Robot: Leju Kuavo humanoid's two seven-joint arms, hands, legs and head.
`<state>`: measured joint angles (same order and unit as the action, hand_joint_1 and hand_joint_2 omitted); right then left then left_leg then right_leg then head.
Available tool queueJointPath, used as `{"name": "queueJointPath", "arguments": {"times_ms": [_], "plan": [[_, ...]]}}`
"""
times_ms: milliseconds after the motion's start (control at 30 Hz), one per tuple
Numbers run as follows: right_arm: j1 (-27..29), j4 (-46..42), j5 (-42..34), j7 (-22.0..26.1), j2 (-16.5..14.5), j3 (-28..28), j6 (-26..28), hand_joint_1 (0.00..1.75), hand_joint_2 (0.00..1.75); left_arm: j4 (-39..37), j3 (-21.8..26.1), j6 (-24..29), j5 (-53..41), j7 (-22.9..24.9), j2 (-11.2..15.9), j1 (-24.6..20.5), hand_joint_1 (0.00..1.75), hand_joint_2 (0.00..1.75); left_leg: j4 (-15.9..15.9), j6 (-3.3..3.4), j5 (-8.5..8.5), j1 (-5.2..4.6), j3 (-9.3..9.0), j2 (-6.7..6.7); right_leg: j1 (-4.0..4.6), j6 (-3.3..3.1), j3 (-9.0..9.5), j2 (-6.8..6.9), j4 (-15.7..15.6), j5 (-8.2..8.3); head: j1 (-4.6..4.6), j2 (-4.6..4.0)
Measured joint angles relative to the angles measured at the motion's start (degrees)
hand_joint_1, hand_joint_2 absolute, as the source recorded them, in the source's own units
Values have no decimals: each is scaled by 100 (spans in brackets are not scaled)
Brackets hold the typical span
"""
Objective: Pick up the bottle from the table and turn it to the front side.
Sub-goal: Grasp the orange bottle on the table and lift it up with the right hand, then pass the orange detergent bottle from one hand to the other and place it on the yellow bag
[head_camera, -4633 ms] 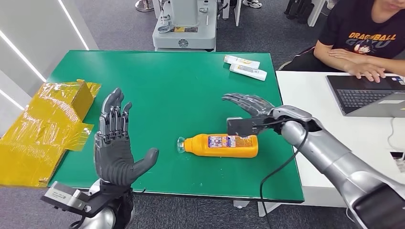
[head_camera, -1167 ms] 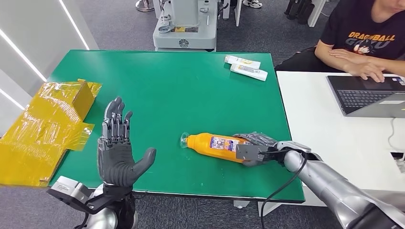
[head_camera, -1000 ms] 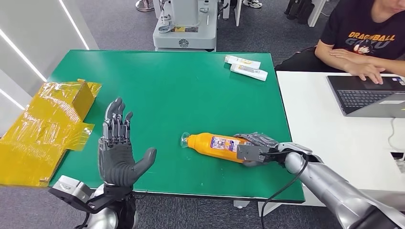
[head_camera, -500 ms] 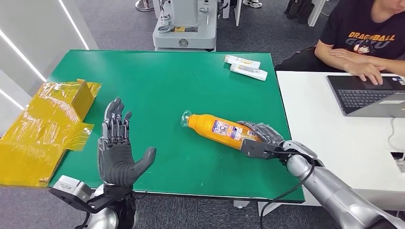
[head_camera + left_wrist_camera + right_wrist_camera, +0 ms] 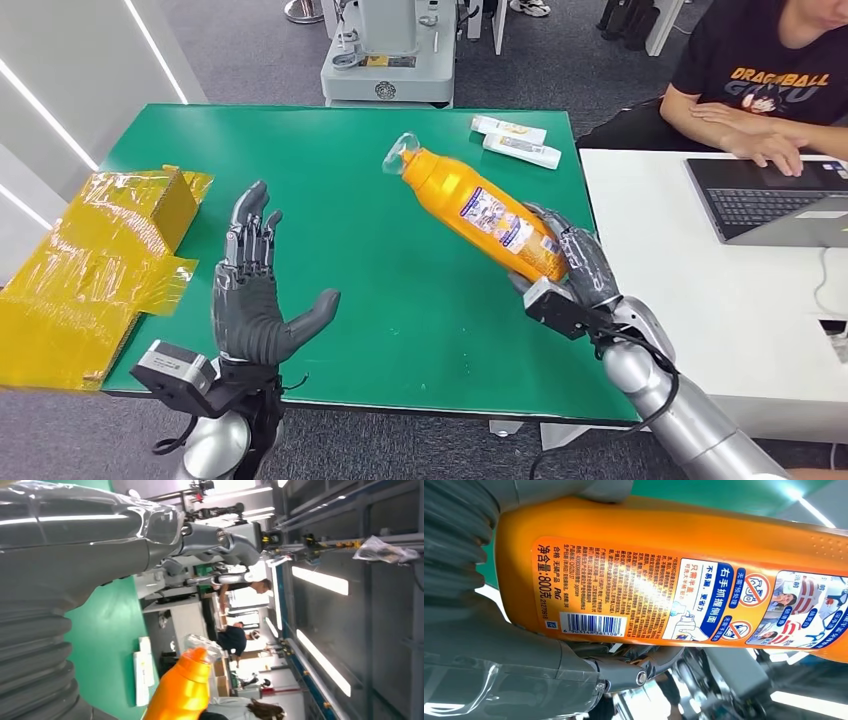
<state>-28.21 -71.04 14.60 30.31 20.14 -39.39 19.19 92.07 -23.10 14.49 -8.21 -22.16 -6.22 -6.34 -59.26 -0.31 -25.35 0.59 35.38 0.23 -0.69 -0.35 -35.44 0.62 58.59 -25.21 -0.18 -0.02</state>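
At the centre right of the head view, the right hand [image 5: 572, 262] holds an orange bottle [image 5: 480, 214] by its base, lifted clear above the green desk [image 5: 340, 200], neck tilted toward the upper left. In the right wrist view, the back label with barcode faces the camera, fingers [image 5: 634, 670] wrapped around the bottle. At lower left, the left hand [image 5: 255, 300] waits with fingers spread wide, holding nothing. To turn it well, the grip probably should stay firm near the base while the wrist rolls slowly.

head high, wrists close, bottle [image 5: 483, 213] shared
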Motion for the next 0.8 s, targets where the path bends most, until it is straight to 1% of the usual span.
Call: {"name": "queueJointPath", "arguments": {"times_ms": [67,133,233,300,367,467,567,700,800], "plan": [[78,-160,62,11,-70,74,250,175,175,-83,88,-116,353,97,5,-107,0,175,0,0,0,0,0,1,0,0,0,-1,0,0,-1,0],[138,-302,100,-8,-138,125,457,175,175,-230,191,-141,511,140,10,-266,0,175,0,0,0,1,-1,0,0,0,-1,0,0,0,-1,0],[209,-462,128,-31,-184,169,564,175,175,-452,298,-83,429,145,21,-469,0,175,0,0,1,1,-1,-1,0,0,0,0,1,0,-1,0],[247,-525,135,-18,-196,195,588,175,175,-545,331,-140,461,159,26,-545,0,175,0,0,1,0,-1,1,0,0,-1,-1,1,0,-1,0],[271,-559,129,69,-222,215,644,175,175,-677,340,-415,634,230,38,-683,0,175,-1,1,1,0,0,-2,0,0,-1,2,0,0,0,0],[271,-581,114,230,-316,224,730,175,175,-1011,335,-853,905,355,51,-1005,0,175,-1,2,2,-1,1,-1,0,0,0,2,0,1,1,0],[265,-586,107,279,-408,222,736,175,175,-1262,317,-959,996,386,52,-1234,0,175,-1,2,2,-1,-1,8,0,-1,-1,-9,1,3,1,0],[210,-556,26,333,-528,185,498,175,175,-1469,227,-1275,1193,440,58,-1434,0,175,-1,1,3,0,0,3,0,-1,-1,-4,1,2,-1,0],[141,-492,14,347,-642,141,382,175,175,-1595,116,-1404,1312,492,60,-1585,0,175,0,-1,4,0,0,5,0,-1,-1,-7,2,2,0,0]]}}
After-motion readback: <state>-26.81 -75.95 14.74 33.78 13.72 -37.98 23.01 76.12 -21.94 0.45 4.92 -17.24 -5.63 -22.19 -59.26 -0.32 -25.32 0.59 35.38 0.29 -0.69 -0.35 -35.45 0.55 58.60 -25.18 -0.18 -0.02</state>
